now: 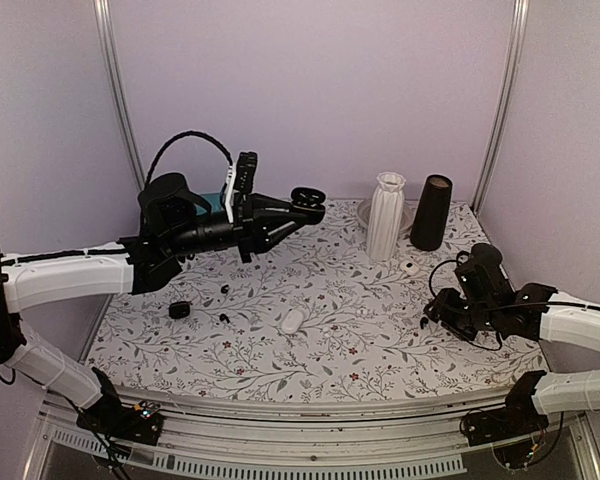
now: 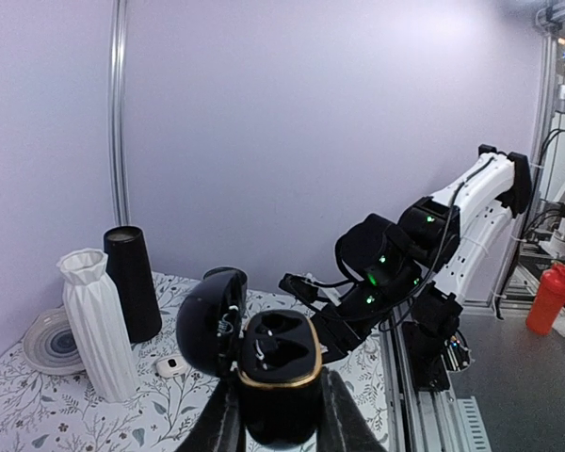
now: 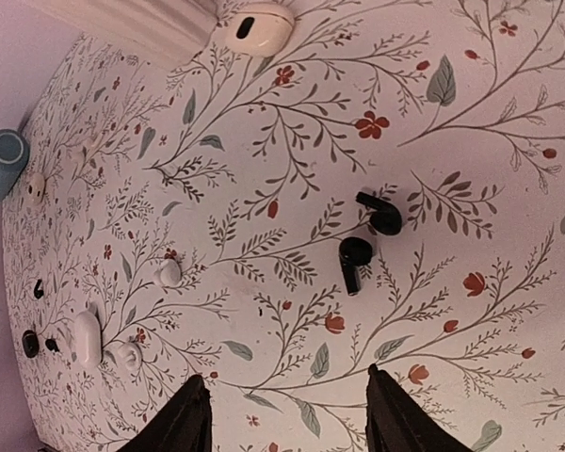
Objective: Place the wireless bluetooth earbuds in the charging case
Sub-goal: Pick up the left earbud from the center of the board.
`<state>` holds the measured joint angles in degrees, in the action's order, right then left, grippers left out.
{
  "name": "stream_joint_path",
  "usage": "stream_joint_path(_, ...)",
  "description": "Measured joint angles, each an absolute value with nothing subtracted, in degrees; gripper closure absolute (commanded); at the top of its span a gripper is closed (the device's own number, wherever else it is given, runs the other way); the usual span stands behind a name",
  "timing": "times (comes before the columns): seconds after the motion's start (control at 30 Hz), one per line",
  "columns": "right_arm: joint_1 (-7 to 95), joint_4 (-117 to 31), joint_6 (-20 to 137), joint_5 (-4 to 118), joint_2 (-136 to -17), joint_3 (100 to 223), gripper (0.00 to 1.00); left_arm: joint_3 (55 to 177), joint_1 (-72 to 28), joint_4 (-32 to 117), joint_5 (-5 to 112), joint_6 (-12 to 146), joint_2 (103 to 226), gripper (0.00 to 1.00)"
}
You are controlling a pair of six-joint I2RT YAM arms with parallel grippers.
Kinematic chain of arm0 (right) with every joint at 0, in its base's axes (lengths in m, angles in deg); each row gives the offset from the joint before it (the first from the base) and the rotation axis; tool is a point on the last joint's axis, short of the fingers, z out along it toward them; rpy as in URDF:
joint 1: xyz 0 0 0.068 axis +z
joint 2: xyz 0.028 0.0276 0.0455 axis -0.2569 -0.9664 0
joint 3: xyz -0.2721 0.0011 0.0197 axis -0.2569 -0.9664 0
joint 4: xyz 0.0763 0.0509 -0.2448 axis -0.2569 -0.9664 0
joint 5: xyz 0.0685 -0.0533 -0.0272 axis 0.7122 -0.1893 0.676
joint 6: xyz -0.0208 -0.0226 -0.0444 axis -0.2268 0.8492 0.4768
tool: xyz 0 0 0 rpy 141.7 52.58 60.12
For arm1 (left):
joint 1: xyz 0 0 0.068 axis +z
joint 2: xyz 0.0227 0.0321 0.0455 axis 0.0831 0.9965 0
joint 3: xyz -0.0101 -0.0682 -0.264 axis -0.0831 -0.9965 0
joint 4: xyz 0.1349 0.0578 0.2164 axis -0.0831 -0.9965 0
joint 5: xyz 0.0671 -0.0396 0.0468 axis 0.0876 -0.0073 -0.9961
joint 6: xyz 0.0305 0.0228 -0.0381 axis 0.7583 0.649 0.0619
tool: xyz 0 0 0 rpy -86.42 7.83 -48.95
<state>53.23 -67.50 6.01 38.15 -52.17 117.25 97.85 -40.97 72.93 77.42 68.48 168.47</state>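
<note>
— High over the left half of the table [image 1: 310,350], the top camera gives us the left gripper [image 1: 298,204] raised in the air with something dark at its tip. From up there we can't tell what it is.

— The left wrist camera settles that for us. The fingers [image 2: 224,424] are pinching the black charging case [image 2: 280,377] by its lower body. Its lid [image 2: 207,325] is swung open to the left, there is gold trim round the mouth, and two wells face us.

— And the earbuds?

— Only the right wrist camera shows them plainly. The two black earbuds [image 3: 351,262], each with a short stem, lie on the flowered cloth side by side and almost touching. They are just ahead of the right gripper [image 3: 289,416]. Its fingers [image 3: 184,419] are spread, and we see only cloth between them. In the top view we can just pick a bud out beside that arm.

— So the case and the buds are well apart?

— Yes, we see the case aloft on the left and the buds down on the right.

— What else stands near?

— Behind the buds we see a small white case [image 3: 259,28] lying at the foot of the ribbed white vase [image 1: 385,215]. A black cylinder [image 1: 432,212] stands beside the vase, with a plate [image 2: 49,344] behind it. A second white case [image 1: 292,320] lies mid-table, between the two arms.
</note>
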Motion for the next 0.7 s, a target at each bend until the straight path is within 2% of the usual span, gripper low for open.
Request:
stream_joint_path(0.2,47.7,-62.8,4.0,43.6,-54.5,113.5,0.5,99.2,-39.7,73.0,79.3,68.2,169.1,1.0)
stream_joint_path(0.7,35.8,-47.8,6.0,56.5,-66.9,111.5,0.5,100.3,-38.4,73.0,80.9,67.2,170.0,1.0)
